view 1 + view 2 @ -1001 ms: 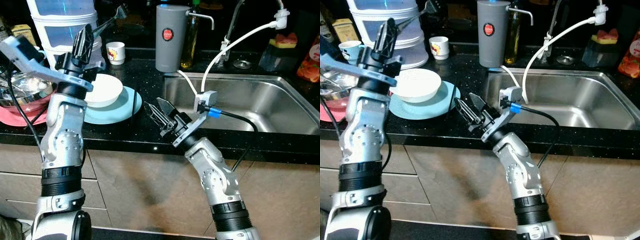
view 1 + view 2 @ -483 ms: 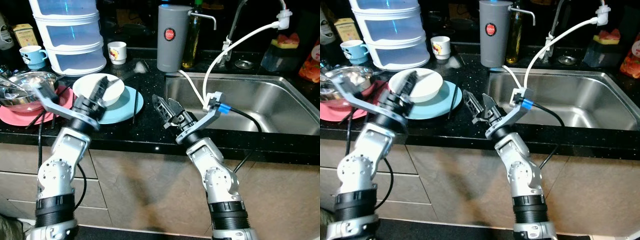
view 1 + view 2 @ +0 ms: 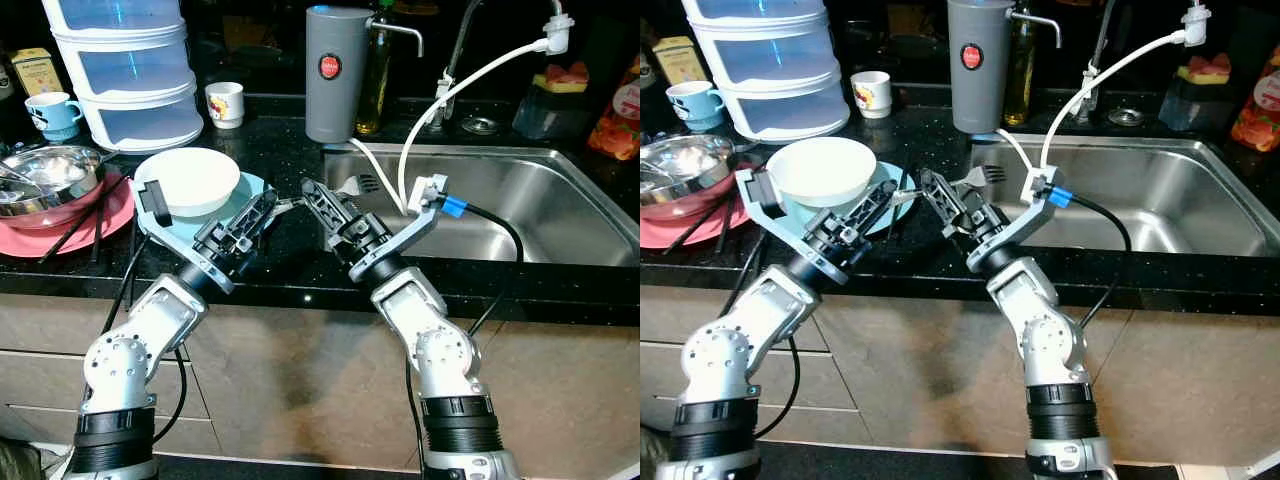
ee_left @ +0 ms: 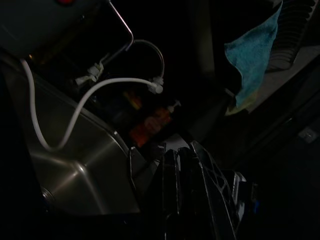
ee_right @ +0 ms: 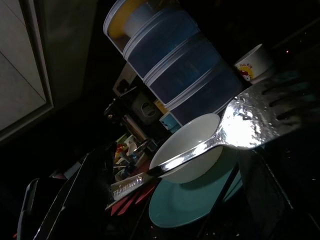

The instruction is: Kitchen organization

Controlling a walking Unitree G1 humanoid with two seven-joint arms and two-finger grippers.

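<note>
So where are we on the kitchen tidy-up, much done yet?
Early. Nothing looks put away: the white ceramic bowl sits on the light blue plate, the steel mixing bowl on the pink plate. In hand: the left gripper holds a silver fork, meeting the right gripper. Left: everything else.

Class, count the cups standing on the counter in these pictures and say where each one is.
2. A blue cup stands at the far left beside the stacked plastic containers; a white cup stands between those containers and the grey jug. Others may be hidden behind the containers.
</note>
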